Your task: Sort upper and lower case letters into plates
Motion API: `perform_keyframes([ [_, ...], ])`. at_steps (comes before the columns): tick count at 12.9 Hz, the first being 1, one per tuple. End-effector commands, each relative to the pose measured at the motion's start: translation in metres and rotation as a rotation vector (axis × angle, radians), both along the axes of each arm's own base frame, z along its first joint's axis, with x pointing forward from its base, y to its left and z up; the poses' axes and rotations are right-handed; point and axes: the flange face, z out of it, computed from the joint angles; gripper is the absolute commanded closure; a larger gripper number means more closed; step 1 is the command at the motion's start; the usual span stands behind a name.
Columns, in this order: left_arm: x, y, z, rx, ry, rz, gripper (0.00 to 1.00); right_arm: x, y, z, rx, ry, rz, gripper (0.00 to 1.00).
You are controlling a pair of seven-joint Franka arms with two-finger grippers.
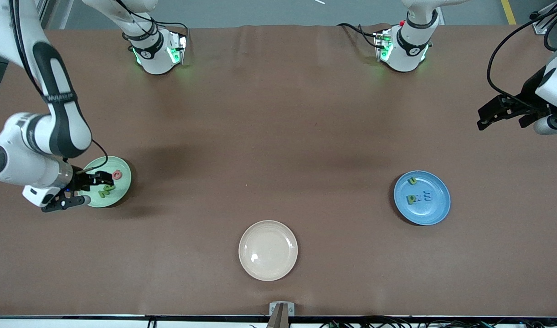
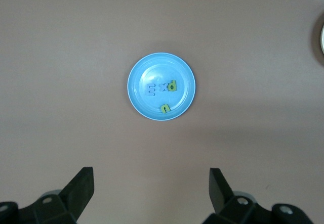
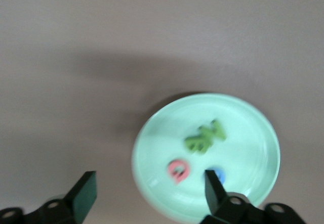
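The pale mint plate (image 1: 119, 191) lies toward the right arm's end of the table. It holds a red-pink letter (image 1: 117, 174) and green letters (image 1: 106, 190). My right gripper (image 1: 100, 178) hangs open just over this plate with nothing between its fingers. In the right wrist view the mint plate (image 3: 248, 133) shows green letters (image 3: 205, 137), the red-pink letter (image 3: 177, 170) and a blue letter (image 3: 217, 174) half hidden by one finger; the right gripper (image 3: 149, 191) is empty. The blue plate (image 1: 435, 212) carries green letters (image 1: 411, 199) and blue letters (image 1: 427, 196). My left gripper (image 1: 482, 117) waits open, high over the table's end.
A cream-beige plate (image 1: 268, 250) with nothing in it lies near the front edge, midway between the two plates. In the left wrist view the blue plate (image 2: 147, 70) sits on brown cloth ahead of the open left gripper (image 2: 151, 186); the cream plate's rim (image 2: 322, 37) shows at the edge.
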Motion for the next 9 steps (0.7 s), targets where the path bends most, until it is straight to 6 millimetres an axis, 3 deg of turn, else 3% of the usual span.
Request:
perform_keyframes([
  [1,-0.004,0.001,0.004,-0.001,-0.012,-0.02,0.0,-0.039,0.024,0.081,-0.022,0.017,-0.081,0.02],
  [5,-0.006,0.002,0.004,0.002,-0.006,-0.017,0.0,-0.074,0.035,0.175,-0.02,-0.035,-0.099,0.02],
  [9,-0.006,0.0,0.004,0.004,-0.005,-0.005,0.0,-0.067,0.028,0.259,-0.013,-0.121,-0.121,0.0],
])
